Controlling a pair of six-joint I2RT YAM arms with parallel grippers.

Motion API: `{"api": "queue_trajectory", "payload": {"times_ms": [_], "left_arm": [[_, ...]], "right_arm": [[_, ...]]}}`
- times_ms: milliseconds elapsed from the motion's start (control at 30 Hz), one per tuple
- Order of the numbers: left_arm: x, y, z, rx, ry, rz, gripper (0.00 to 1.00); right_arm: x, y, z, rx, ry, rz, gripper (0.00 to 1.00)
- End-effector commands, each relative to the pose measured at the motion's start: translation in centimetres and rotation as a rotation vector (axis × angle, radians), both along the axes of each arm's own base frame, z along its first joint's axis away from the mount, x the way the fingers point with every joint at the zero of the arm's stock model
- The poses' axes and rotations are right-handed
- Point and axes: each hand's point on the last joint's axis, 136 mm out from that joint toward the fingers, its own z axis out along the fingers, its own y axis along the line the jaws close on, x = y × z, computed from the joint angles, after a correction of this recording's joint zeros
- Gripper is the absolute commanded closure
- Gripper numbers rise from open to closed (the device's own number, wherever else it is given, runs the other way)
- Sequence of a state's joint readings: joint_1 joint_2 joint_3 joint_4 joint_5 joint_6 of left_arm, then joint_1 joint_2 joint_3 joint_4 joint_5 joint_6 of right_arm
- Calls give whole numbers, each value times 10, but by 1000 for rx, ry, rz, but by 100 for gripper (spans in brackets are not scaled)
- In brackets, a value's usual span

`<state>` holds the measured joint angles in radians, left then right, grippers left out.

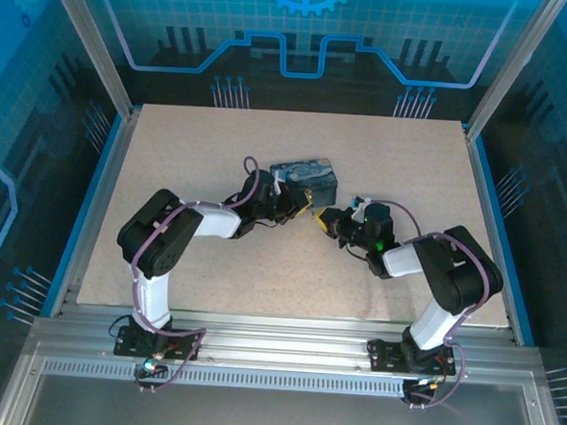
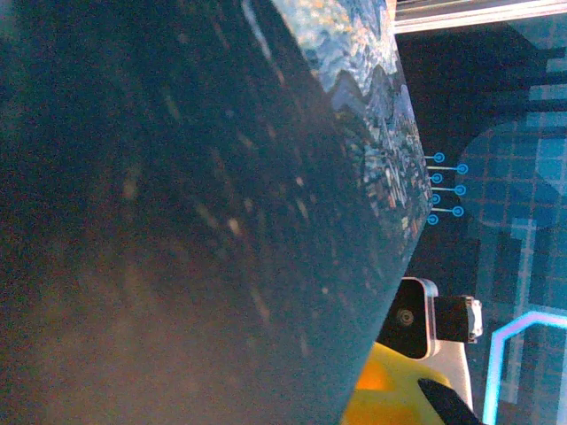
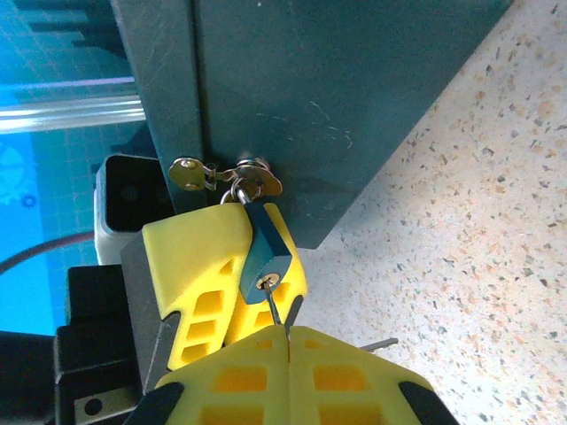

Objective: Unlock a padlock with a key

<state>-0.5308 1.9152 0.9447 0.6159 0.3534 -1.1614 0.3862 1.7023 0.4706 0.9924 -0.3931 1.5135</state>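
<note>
A small teal-blue padlock [image 3: 263,252] with a brass keyhole hangs by its silver shackle from the hasp [image 3: 226,174] of the dark blue tin [image 3: 310,80]. The key [image 3: 275,307] has its slim blade in the keyhole, and its head is pinched in my right gripper [image 3: 287,332], which is shut just below the lock. The yellow fingers [image 3: 199,257] of my left gripper flank the padlock body and are closed on it. From above, the left gripper [image 1: 303,210] and right gripper [image 1: 327,221] meet at the front of the tin [image 1: 305,175]. The tin wall [image 2: 177,221] blocks most of the left wrist view.
The speckled beige table [image 3: 478,221] lies open to the right of the tin. A thin grey metal sliver [image 3: 383,343] lies on it near my right fingers. Aluminium frame posts [image 1: 87,37] and blue walls enclose the table.
</note>
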Motion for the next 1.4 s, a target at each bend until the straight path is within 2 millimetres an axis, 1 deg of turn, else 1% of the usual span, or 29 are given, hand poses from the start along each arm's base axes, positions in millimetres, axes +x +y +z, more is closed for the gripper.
{"api": "queue_trajectory", "payload": {"times_ms": [0,300,400,667,833,967,1067,1167,1300,1367], "left_arm": [[-4,-9,10,-54,-21,-35,100],[-4,-9,12,-63,-28,-35,100],[-4,-10,11,-69,-23,-36,100],[-5,-11,12,-75,-25,-36,100],[-4,-11,13,-80,-26,-38,100],[-6,-12,13,-82,-27,-42,100],[-8,-15,14,-85,-27,-52,100],[-13,-21,15,-93,-30,-75,100],[-19,-28,12,-100,-21,-97,100],[-20,-28,10,-106,-14,-95,100]], "right_arm": [[4,1,1,50,10,-42,100],[6,2,-6,127,70,-88,100],[7,2,-6,154,78,-99,100],[6,9,-6,144,81,-87,100],[6,13,-7,173,97,-92,100],[8,12,-13,216,150,-122,100],[13,15,-11,238,161,-127,100],[18,20,-5,224,148,-115,100],[22,21,-2,210,140,-109,100],[22,21,-3,208,144,-110,100]]}}
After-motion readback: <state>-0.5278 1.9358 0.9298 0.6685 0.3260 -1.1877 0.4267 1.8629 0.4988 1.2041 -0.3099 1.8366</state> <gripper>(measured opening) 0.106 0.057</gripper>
